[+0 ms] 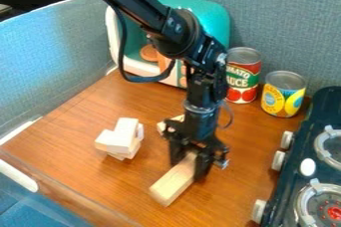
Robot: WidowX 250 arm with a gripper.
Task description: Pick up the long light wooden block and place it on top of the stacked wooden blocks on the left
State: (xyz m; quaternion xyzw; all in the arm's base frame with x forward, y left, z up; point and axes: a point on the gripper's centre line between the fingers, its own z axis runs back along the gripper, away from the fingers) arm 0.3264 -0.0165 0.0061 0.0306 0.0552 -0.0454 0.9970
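On the brown wooden table (80, 116), the turquoise toy oven (214, 19) stood at the back with a round brown thing (148, 53) inside it, and the dark toy stove (307, 149) was at the right edge. Between them stood two food cans, the red one (244, 74) beside the yellow one (283, 94). The black gripper (190, 164) had its fingers closed around one end of the long wooden block (173, 183), which lay slanting on the table, to the front of the small pale blocks (122, 139).
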